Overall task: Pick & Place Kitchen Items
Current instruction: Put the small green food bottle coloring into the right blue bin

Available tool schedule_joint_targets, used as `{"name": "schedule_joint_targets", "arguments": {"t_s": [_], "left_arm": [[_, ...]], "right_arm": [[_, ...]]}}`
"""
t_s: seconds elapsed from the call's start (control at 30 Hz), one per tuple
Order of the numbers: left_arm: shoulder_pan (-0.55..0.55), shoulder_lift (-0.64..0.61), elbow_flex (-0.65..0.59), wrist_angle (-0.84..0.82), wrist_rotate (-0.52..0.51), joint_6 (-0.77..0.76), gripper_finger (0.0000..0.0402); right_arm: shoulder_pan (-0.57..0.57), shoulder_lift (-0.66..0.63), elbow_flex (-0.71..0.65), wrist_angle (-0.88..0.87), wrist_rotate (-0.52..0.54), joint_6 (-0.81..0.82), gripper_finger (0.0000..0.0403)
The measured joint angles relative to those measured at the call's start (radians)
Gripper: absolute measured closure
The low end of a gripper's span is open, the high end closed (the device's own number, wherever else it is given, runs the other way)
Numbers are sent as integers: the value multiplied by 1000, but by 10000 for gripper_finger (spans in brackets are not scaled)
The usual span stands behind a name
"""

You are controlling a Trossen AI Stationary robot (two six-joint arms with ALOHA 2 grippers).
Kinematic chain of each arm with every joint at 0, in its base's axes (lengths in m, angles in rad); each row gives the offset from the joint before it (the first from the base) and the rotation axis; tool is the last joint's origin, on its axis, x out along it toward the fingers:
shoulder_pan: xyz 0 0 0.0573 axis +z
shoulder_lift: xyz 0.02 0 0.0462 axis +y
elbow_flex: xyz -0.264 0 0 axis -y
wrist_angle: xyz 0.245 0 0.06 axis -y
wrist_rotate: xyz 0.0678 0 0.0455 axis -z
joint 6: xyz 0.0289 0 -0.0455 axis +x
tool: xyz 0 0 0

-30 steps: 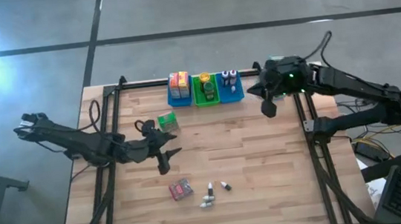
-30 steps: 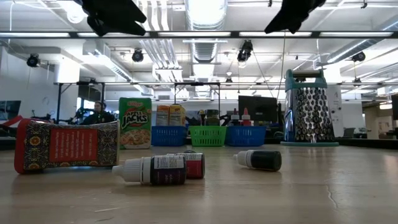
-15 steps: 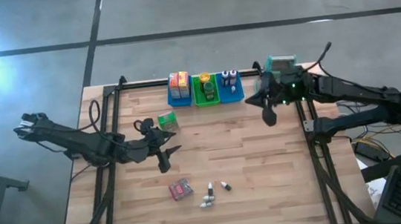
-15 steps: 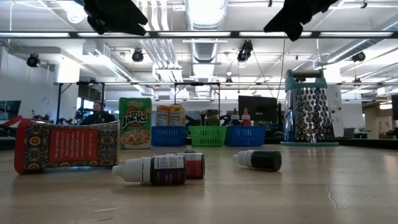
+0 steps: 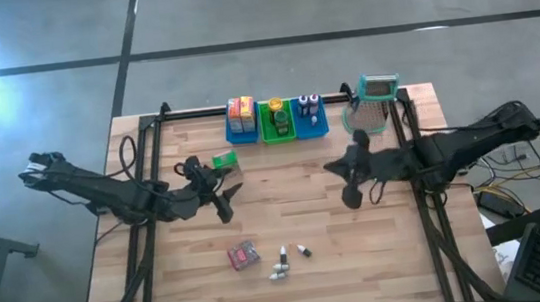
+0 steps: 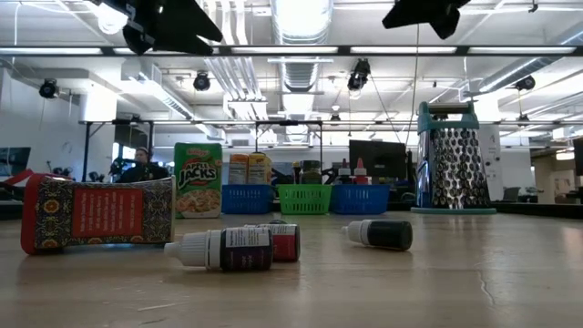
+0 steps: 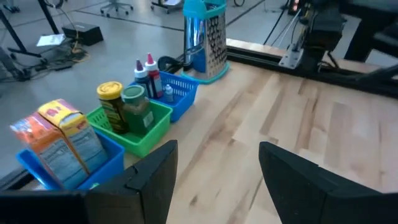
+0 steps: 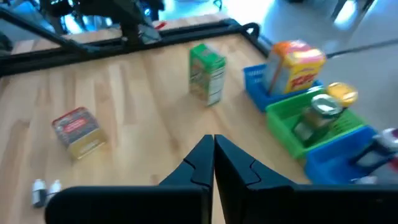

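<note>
I'm looking at a light wood butcher-block table on a black frame, grey concrete floor around it with a dark seam line across the top of the high view. Left gripper sits left of centre, fingers apart with nothing between them, hanging over bare wood. Right gripper is right of centre, fingers pressed together, empty. Along the table's upper edge: blue bin holding yellow-red and orange boxes, green bin with jars, second blue bin with small bottles. Metal grater with teal handle stands just right of the bins. Green cereal box stands just below-left of the bins, near the left gripper. Lower centre: red patterned packet, and right of it four small bottles lying down. Low view shows an open lab behind: ceiling strip lights, ducts, monitors, a person seated at far left.
</note>
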Motion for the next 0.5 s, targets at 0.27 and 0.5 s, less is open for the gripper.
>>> {"name": "schedule_joint_targets", "arguments": {"t_s": [0.27,0.5], "left_arm": [[-3,0,-116,177,1,-20,170],[-3,0,-167,193,10,-6,170]], "right_arm": [[50,244,95,-78,-2,109,394],[54,480,350,-369,-85,283,394]]}}
